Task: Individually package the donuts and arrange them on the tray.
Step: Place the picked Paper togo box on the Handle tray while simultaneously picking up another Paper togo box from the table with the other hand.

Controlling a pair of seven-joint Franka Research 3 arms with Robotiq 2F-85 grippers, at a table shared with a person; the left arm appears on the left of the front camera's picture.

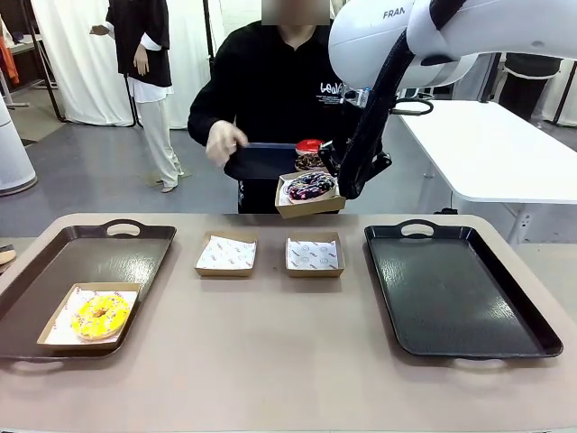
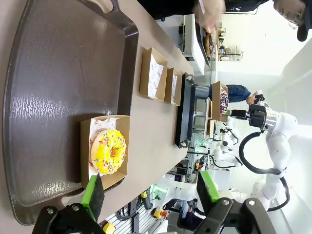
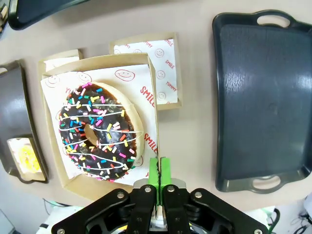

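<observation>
Right wrist: donut beside end effector (gripping box).

A tan worktop stood before a white table, with pale curtains farther back.

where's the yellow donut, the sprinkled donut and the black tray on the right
yellow donut [image 1: 84, 317]: front view, left side of its ring
sprinkled donut [image 3: 117, 129]: right wrist view, glaze right of the hole
black tray [image 1: 451, 289]: front view, its bare floor

Front across table, both wrists above it
</observation>
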